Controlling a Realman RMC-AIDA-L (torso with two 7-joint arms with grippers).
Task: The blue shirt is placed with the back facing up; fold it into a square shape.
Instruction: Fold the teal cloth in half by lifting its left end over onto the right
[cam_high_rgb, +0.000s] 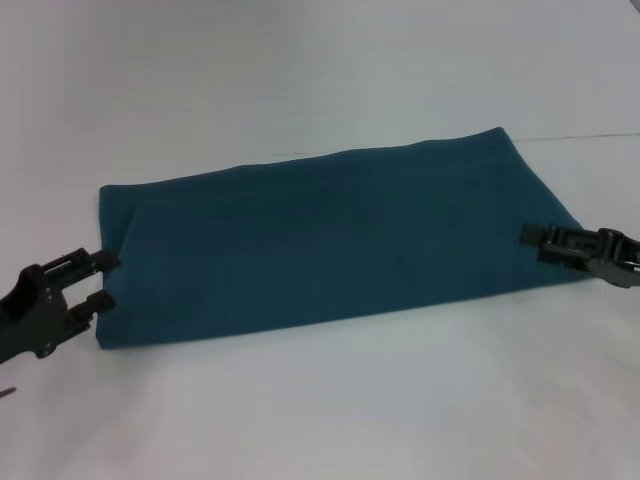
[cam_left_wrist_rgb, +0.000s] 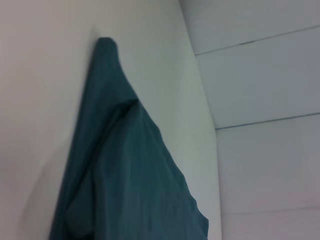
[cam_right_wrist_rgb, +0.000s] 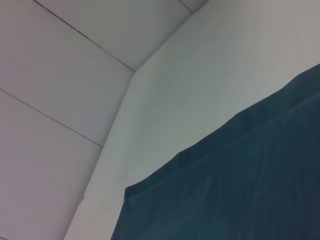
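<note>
The blue shirt (cam_high_rgb: 330, 245) lies folded into a long band on the white desk (cam_high_rgb: 320, 420), stretched between my two grippers. My left gripper (cam_high_rgb: 98, 282) sits spread at its left edge, gripping nothing; my right gripper (cam_high_rgb: 532, 238) is open too, not gripping the right edge.

The left pincer (cam_high_rgb: 100, 281) is reaching in from the left with its fingers spread apart. The right pincer (cam_high_rgb: 527, 236) is lying low, its fingers open.

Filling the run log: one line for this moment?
blue shirt: folded strip on table | left gripper: open, at left end | right gripper: at right end
</note>
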